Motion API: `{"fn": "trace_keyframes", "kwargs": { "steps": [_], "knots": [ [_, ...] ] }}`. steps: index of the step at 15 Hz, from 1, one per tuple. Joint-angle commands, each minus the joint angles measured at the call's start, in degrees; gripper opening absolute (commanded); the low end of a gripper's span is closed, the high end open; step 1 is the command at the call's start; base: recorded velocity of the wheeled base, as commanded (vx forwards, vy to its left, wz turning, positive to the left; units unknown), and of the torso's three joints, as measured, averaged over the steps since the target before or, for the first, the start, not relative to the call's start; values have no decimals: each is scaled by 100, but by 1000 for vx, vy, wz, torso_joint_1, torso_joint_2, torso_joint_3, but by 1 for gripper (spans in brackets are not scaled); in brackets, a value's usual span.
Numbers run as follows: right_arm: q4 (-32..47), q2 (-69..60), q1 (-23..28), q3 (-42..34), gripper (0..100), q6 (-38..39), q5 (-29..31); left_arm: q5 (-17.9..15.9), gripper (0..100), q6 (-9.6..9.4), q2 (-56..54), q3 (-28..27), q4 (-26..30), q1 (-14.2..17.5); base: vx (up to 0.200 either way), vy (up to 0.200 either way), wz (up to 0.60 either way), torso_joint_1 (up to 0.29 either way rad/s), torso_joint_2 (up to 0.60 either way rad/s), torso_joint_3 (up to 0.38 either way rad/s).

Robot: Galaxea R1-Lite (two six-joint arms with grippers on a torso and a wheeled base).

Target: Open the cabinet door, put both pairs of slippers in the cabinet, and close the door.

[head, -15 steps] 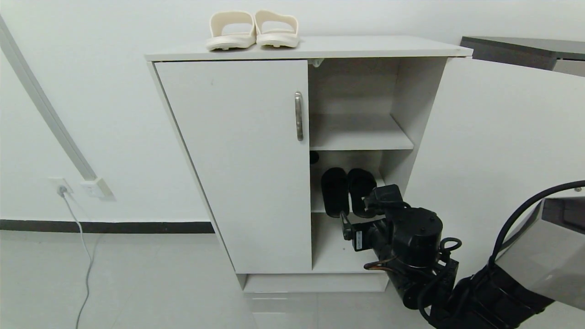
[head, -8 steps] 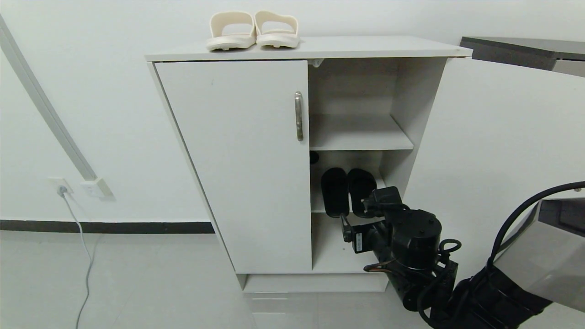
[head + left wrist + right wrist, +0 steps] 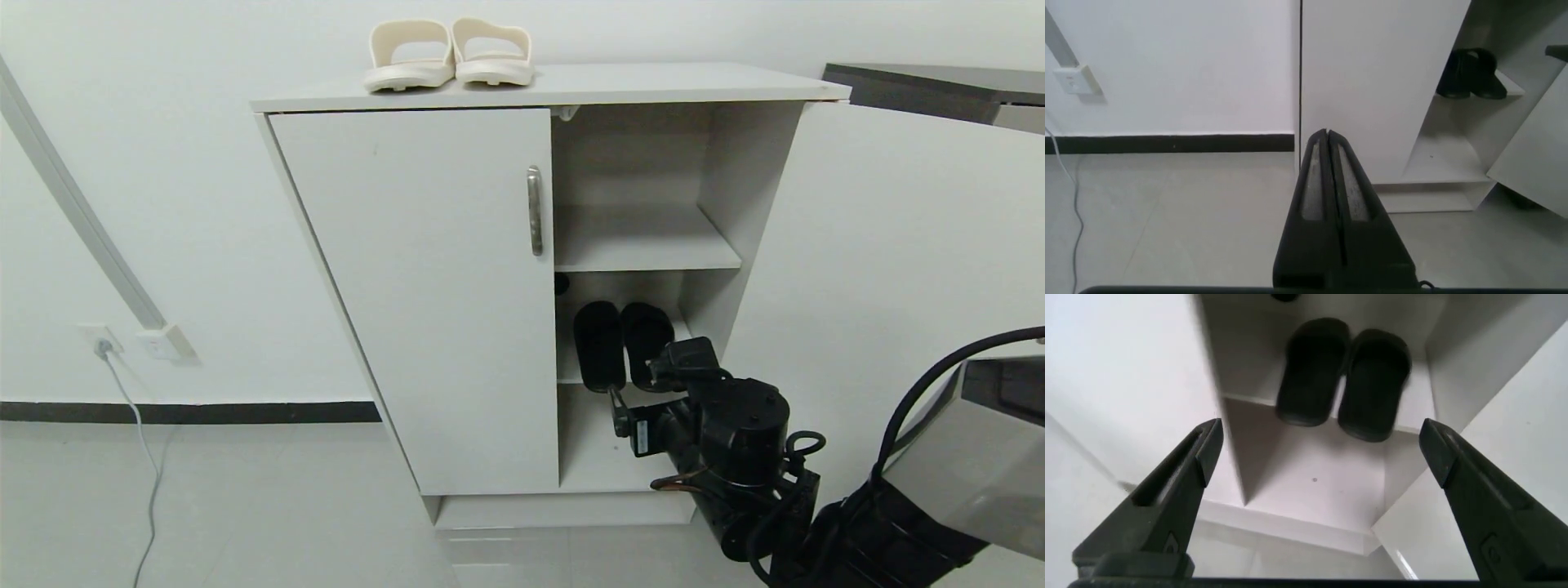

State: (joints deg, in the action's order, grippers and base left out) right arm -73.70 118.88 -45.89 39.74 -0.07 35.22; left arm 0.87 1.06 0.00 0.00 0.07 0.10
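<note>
A cream pair of slippers (image 3: 449, 53) lies on top of the white cabinet (image 3: 408, 286). The cabinet's left door is closed, and its right door (image 3: 882, 286) stands swung open. A black pair of slippers (image 3: 620, 343) (image 3: 1343, 380) (image 3: 1470, 73) rests side by side on the middle shelf inside. My right gripper (image 3: 638, 385) (image 3: 1319, 449) hangs open just in front of that shelf, a little below the black pair and holding nothing. My left gripper (image 3: 1327, 143) is shut and empty, low over the floor, facing the cabinet's closed door.
The closed door has a metal handle (image 3: 534, 211). The upper shelf (image 3: 645, 241) and bottom shelf (image 3: 596, 457) are bare. A wall socket with a cable (image 3: 98, 343) is at the left. Grey furniture (image 3: 939, 90) stands behind the open door.
The whole head picture has shifted slightly, so the camera moved. The right gripper stays open at about the same spot before the black slippers.
</note>
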Motion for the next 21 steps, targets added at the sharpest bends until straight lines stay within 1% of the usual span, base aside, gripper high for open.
{"fn": "trace_keyframes", "kwargs": {
  "steps": [1,12,15,18,21],
  "knots": [
    [-12,12,-8,-1,100,-1,-6,1,0,-1,9,0,1,-1,0,200,0,7,2,7],
    [-12,-5,-8,-37,100,-1,-6,10,0,17,9,0,-7,-1,0,200,0,0,2,4],
    [-56,-14,-8,-133,100,-63,-33,28,0,17,9,0,-7,-1,0,0,0,0,0,0],
    [-645,3,168,-379,100,-432,-217,28,0,17,9,0,-7,-1,0,0,0,0,0,0],
    [-839,21,194,-467,100,-546,-375,28,0,17,9,0,-7,-1,0,0,0,0,0,0]
  ]
}}
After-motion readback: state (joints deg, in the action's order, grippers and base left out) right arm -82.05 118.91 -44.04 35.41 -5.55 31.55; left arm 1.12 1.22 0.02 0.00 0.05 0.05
